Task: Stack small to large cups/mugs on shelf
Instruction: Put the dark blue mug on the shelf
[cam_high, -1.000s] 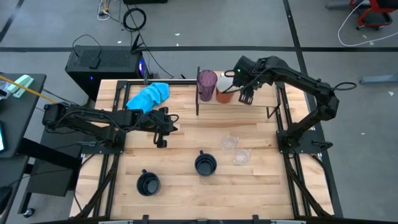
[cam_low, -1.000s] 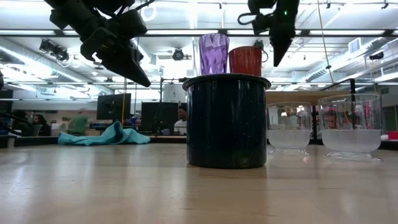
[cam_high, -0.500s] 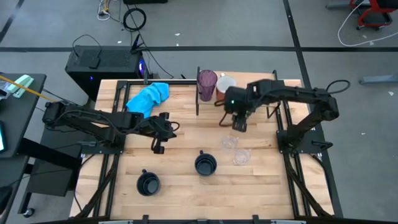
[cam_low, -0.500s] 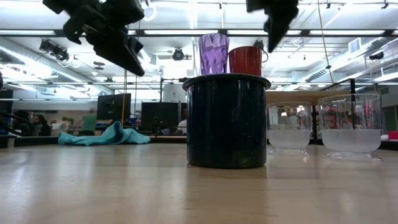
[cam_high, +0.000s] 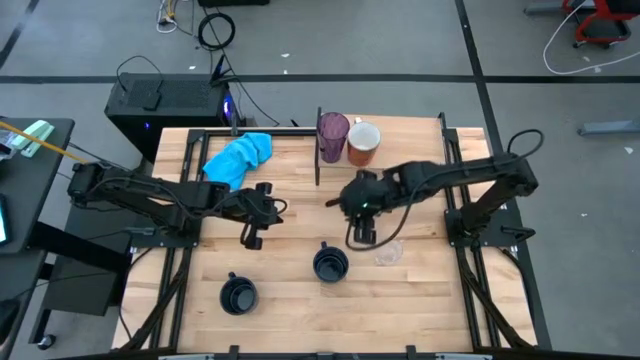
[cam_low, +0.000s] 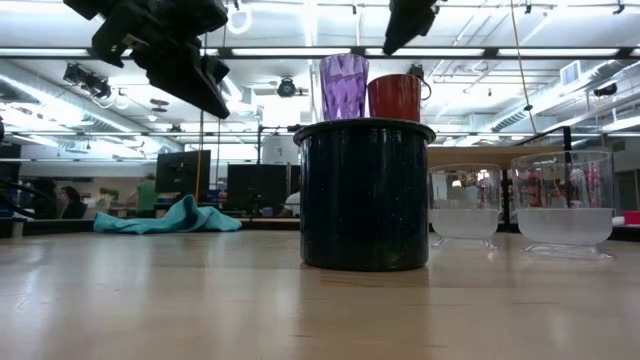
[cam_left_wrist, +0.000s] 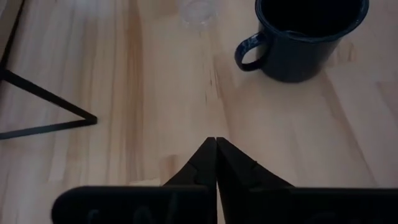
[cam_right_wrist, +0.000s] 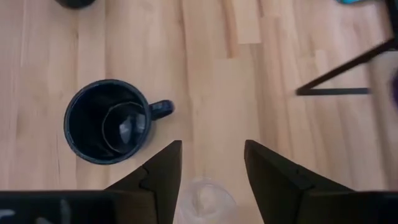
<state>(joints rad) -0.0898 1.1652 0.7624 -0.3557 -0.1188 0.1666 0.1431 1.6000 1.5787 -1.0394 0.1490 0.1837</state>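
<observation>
The shelf is seen at the far side of the table, and places are given from it. A translucent purple tumbler and an orange mug with a white inside are stood side by side on the shelf, close to its thin dark upright edge.

The right gripper is held above the tabletop, on the near side of the shelf, directly over a small clear cup; its fingers are spread apart and nothing is grasped. A second clear cup is found just beside it. A black handled mug is placed a little nearer the front edge, and another black mug farther to the left.

The left gripper is held above bare planks, well left of the shelf, its fingers pressed together and empty. A blue cloth is seen lying left of the shelf.
</observation>
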